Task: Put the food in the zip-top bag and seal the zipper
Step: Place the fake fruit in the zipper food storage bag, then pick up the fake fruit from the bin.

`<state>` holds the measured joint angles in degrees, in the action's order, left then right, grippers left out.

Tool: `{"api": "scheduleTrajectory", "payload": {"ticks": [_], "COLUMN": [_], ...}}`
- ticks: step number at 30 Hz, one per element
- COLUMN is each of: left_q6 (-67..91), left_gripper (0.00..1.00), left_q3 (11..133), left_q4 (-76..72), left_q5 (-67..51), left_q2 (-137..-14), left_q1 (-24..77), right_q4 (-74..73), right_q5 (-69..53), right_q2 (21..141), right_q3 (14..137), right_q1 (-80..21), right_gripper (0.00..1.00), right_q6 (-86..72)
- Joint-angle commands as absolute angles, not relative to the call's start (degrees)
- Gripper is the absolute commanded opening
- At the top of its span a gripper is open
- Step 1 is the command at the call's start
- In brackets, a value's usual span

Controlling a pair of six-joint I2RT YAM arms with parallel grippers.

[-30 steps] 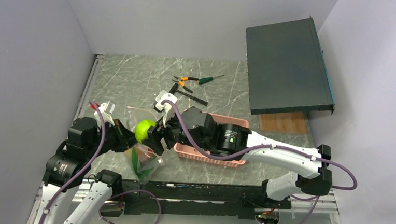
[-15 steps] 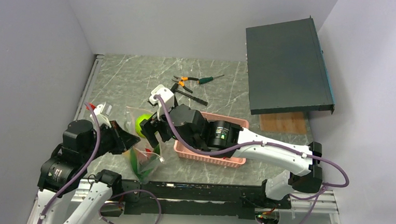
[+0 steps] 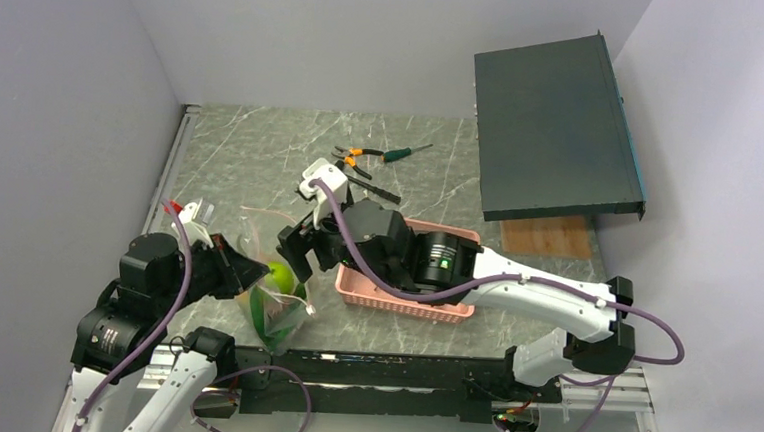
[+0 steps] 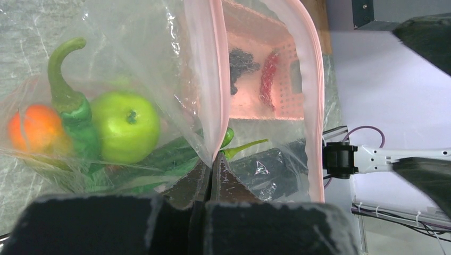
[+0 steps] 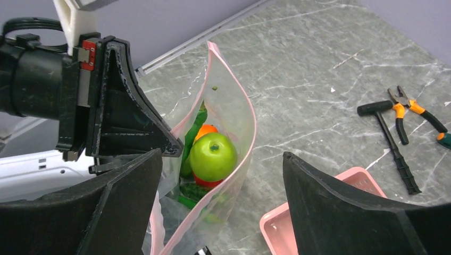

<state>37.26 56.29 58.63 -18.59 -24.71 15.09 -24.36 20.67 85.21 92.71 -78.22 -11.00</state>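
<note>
The clear zip-top bag [image 3: 274,308] hangs open at the table's near left. My left gripper [image 4: 211,164] is shut on one side of its pink zipper strip [image 4: 218,79] and holds the mouth up. Inside lie the green apple [image 5: 213,155], an orange-green mango [image 4: 34,127] and long green peppers [image 4: 66,101]. My right gripper [image 5: 222,154] is open and empty just above the bag's mouth, over the apple. The pink basket [image 3: 453,306] beside it holds a dark grape bunch [image 4: 242,62] and a red chilli [image 4: 269,71].
Orange-handled pliers [image 3: 357,157], a black-handled hammer [image 5: 391,141] and a green screwdriver [image 3: 407,153] lie on the table behind the bag. A dark flat box [image 3: 554,126] leans at the back right over a wooden board [image 3: 547,236].
The apple left my right gripper and dropped into the bag. The right gripper's jaws opened and it drew back a little. The left gripper kept hold of the bag's edge.
</note>
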Motion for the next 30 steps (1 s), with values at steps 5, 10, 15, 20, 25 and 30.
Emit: {"api": "scheduleTrajectory", "payload": {"ticks": [5,10,15,20,25,30], "left_q6": [37.83,37.57,37.76,37.82,37.86,37.96], "left_gripper": [0.0,0.0,0.0,0.0,0.0,0.0], "left_q3": [57.81,57.48,56.79,56.72,57.36,57.42], "left_q4": [59.09,59.36,59.47,59.56,60.19,60.47], "left_q5": [-18.2,-18.04,-17.87,-18.15,-17.76,-17.85], "left_q2": [-24.1,-24.12,-23.51,-23.45,-23.34,-23.13], "left_q1": [15.38,15.38,15.32,15.35,15.37,15.38], "right_q4": [-20.96,-17.82,-20.79,-26.53,-25.46,-24.84], "right_q5": [27.41,36.42,47.13,42.05,29.51,18.13], "right_q2": [74.99,69.23,66.45,63.91,62.02,66.48], "right_q3": [88.8,80.43,72.91,65.64,56.09,53.25], "right_q1": [-78.57,-78.49,-76.34,-67.26,-55.13,-47.24], "right_gripper": [0.82,0.86,0.92,0.93,0.99,0.99], "right_q6": [-9.02,-9.48,-16.18,-31.77,-44.61,-50.87]}}
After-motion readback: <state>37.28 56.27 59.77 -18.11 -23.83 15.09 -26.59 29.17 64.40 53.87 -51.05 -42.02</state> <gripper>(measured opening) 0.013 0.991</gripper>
